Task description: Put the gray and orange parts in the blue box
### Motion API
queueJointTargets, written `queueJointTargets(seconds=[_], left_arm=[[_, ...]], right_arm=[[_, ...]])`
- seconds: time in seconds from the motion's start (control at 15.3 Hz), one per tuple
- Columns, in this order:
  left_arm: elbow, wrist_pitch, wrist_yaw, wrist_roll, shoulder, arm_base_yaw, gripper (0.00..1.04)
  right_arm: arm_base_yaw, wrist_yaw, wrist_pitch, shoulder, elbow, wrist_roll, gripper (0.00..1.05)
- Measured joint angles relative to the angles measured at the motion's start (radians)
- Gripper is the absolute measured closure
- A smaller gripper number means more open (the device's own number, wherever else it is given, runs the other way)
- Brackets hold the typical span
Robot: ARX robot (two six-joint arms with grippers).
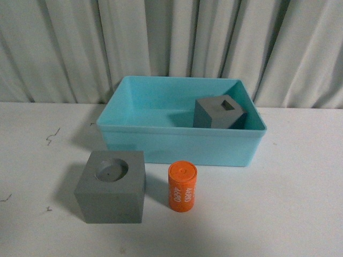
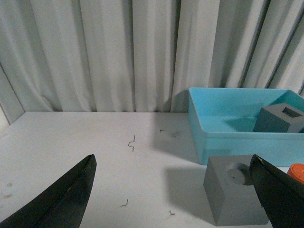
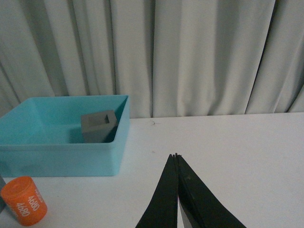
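The blue box (image 1: pixel 161 143) stands at the middle back of the white table. A gray cube with a square hole (image 1: pixel 219 112) sits inside it at the right. A gray cube with a round hole (image 1: pixel 111 186) stands on the table in front of the box's left part. The orange cylinder (image 1: pixel 183 187) with white lettering stands upright beside it. No arm shows in the front view. My left gripper (image 2: pixel 173 166) is open and empty, with the round-hole cube (image 2: pixel 235 195) near one finger. My right gripper (image 3: pixel 176 156) is shut and empty, apart from the box (image 3: pixel 66 159) and cylinder (image 3: pixel 23 200).
Pale pleated curtains (image 1: pixel 171 43) hang behind the table. Small dark marks (image 1: pixel 51 137) dot the table's left part. In the left wrist view the box (image 2: pixel 237 140), the square-hole cube (image 2: pixel 280 118) and an edge of the cylinder (image 2: pixel 297 172) show.
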Motion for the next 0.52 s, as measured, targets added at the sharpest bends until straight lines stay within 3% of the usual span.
queueJointTargets(seconds=[0.26,0.33,0.52], left_arm=[[0.0,0.0,0.0,0.0,0.0,0.0,0.07],[0.0,0.0,0.0,0.0,0.0,0.0,0.07],[0.0,0.0,0.0,0.0,0.0,0.0,0.07]], right_arm=[[0.0,0.0,-0.067,-0.066,0.0,0.0,1.03],[0.0,-0.002,-0.221,-0.168,0.0,0.0,1.03],[0.0,-0.002,-0.26,-0.246,0.0,0.0,1.03]])
